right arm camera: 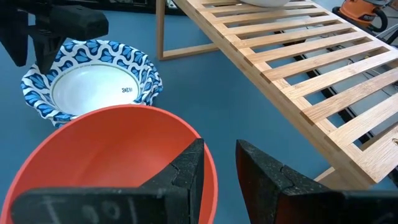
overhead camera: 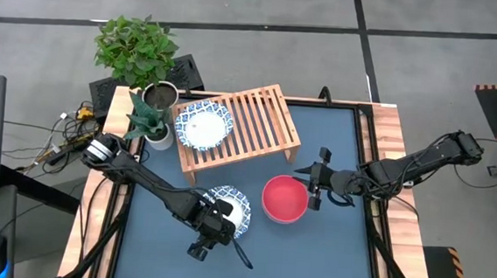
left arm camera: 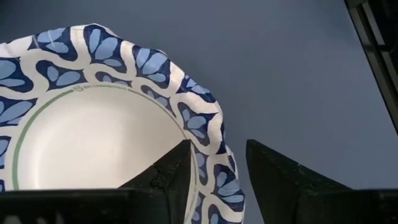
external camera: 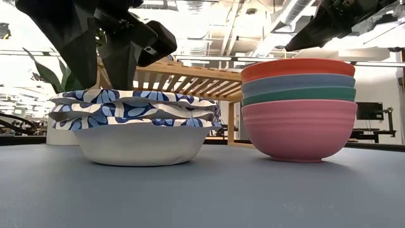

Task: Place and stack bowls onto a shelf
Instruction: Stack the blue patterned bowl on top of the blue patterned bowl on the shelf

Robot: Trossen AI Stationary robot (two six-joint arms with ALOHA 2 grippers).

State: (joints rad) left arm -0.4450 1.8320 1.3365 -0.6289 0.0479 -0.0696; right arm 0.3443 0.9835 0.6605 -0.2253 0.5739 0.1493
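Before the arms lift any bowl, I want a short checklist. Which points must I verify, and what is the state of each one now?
1. Left gripper astride the patterned bowl's rim, one finger inside, one outside: ok.
2. Left gripper closed on that rim: not ok, a gap shows.
3. Right gripper astride the red bowl's rim: ok, not yet clamped.
4. Free slats on the shelf beside the bowl on the shelf: ok.
5. Red bowl loose from the coloured stack beneath: cannot tell.
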